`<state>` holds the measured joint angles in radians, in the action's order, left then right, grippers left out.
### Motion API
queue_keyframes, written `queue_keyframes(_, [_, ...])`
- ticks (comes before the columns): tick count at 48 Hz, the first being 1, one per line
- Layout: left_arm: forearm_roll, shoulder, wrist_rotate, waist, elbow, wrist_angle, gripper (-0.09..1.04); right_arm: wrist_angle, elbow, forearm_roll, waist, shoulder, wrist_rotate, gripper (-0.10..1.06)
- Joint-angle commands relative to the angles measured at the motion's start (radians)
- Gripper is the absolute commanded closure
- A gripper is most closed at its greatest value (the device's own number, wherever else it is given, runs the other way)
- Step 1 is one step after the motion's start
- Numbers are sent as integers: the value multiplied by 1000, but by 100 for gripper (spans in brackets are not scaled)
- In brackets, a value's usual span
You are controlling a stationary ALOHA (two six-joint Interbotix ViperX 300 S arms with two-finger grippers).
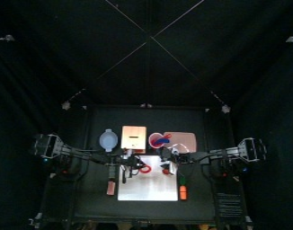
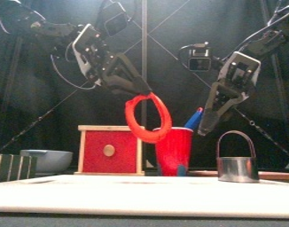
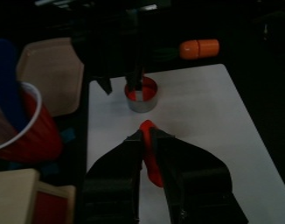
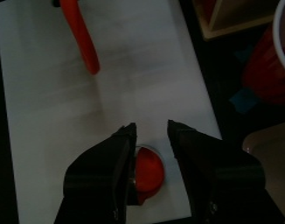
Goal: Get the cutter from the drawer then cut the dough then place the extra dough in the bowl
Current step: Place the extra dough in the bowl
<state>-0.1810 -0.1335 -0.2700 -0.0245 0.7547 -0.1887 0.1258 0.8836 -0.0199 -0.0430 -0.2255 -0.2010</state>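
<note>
Black curtains close in the small black tabletop [image 1: 149, 117], where a white cutting board [image 1: 155, 187] takes up the front half. The left hand [image 2: 144, 91], its jaws clamped on the top of a red dough ring [image 2: 151, 138], holds the ring hanging upright in the air, well clear of the board. To the right, the metal cutter [image 2: 237, 168] stands on the board with its wire handle up and a red dough disc [image 4: 148, 171] inside it. The right hand [image 4: 152, 131] hovers just above the cutter, jaws a little apart and holding nothing. Behind the board stand a blue-grey bowl [image 2: 46, 160], a wooden box [image 2: 109, 149] with a red drawer front, and a red cup [image 2: 175, 152] with a blue knife [image 2: 194, 116]. An orange toy [image 3: 200, 47] lies at the board's right edge, and the middle of the board is bare.
</note>
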Motion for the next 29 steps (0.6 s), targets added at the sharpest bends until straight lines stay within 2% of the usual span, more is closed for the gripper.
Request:
queue_keyframes(1, [11,-107,3,54,0,52,36,-3,-11,0,-8,-21,0,22])
queue_keyframes(16, [23,-380,5,216,75,249,36,-9,-12,6,-12,-17,2,22])
queue_keyframes(29, [14,-617,8,339,239,259,36,-9,-17,11,-18,-14,2,22])
